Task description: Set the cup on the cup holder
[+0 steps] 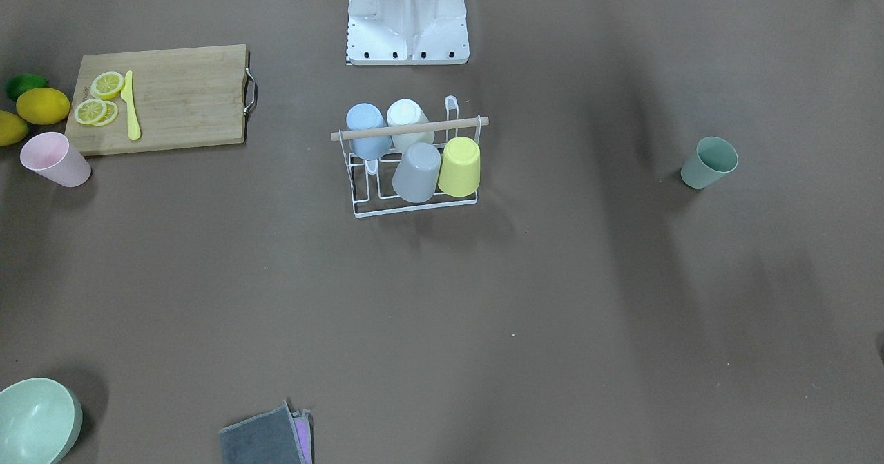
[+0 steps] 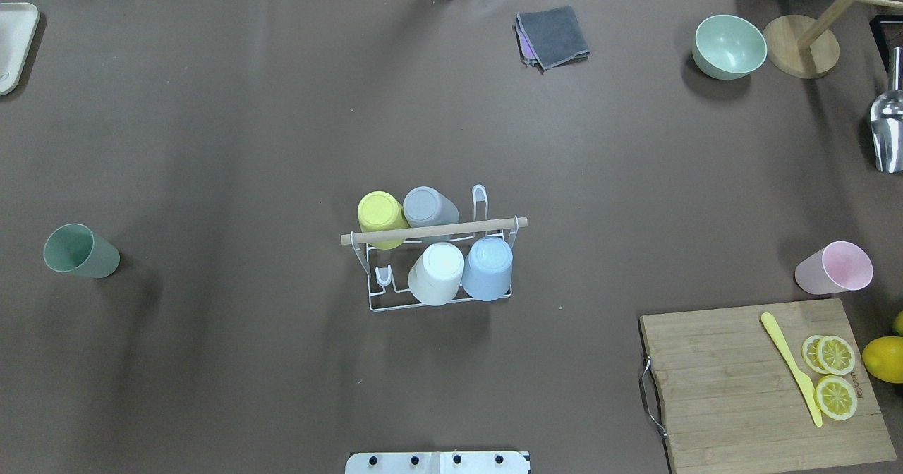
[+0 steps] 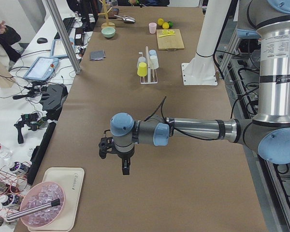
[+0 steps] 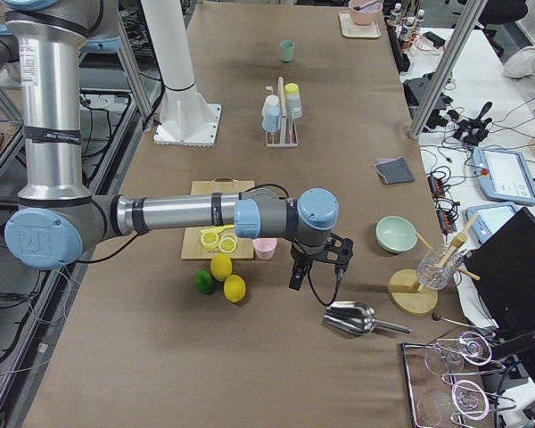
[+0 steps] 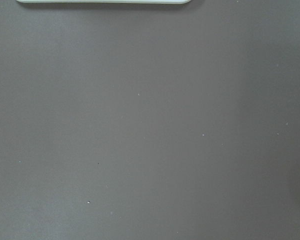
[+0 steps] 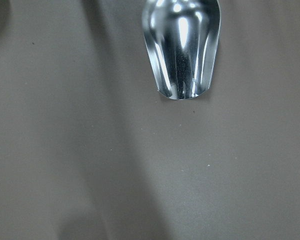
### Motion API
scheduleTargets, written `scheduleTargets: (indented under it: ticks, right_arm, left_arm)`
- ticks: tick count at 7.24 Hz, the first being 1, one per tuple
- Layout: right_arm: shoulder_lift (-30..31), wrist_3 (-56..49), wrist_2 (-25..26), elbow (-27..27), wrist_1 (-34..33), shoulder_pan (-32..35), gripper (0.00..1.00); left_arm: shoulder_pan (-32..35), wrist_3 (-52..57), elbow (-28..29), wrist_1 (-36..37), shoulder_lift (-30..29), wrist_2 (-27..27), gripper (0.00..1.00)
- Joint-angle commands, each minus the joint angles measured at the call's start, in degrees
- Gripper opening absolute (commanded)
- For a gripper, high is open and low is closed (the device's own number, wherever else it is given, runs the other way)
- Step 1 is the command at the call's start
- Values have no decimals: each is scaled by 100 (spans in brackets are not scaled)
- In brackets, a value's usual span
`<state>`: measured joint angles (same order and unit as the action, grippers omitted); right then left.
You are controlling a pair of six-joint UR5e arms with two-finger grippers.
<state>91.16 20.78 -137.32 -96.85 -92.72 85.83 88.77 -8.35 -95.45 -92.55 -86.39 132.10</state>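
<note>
The white wire cup holder [image 2: 434,231] with a wooden rod handle stands mid-table, also in the front view [image 1: 409,128]. Upside-down yellow [image 2: 381,214], grey [image 2: 428,207], white [image 2: 437,273] and blue [image 2: 489,268] cups sit on its prongs. A green cup [image 2: 81,252] stands upright at far left. A pink cup [image 2: 834,268] stands at far right. My left gripper [image 3: 117,162] hangs over bare table beyond the green cup. My right gripper [image 4: 314,276] hangs near the pink cup [image 4: 265,248]. Both show only in side views, so I cannot tell whether they are open or shut.
A wooden cutting board [image 2: 762,382] with lemon slices and a yellow knife lies at right front, lemons beside it. A green bowl [image 2: 729,46], grey cloth [image 2: 552,35], metal scoop [image 6: 182,50] and wooden stand [image 2: 801,54] lie at the back right. A white tray [image 2: 14,44] lies far left.
</note>
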Motion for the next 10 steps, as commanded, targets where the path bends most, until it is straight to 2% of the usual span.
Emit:
scheduleTargets:
  ticks: [1,3,4,6,8,10]
  right_arm:
    - [-37,5,-23,383,591,-118,99]
    - [-10,14,-32,1087,1778,-277,99]
    - [-36,23,-32,1098,1809,-355,99]
    - [-290,747,-32,1142,1714,-714,99]
    - [-536,963,-32,1168,1468,-1023,99]
    - [-1001,955,-50,1195,628,-1217,99]
  left_arm:
    - [0,0,-8,0,-1,0,98]
    - [0,0,-52,9,8,9,98]
    - [0,0,-52,9,-1,0,98]
    - [0,0,-52,9,-1,-9,98]
    - [-87,-9,114,52,-166,-9,98]
    - [-446,-44,167,663,-700,-9,98]
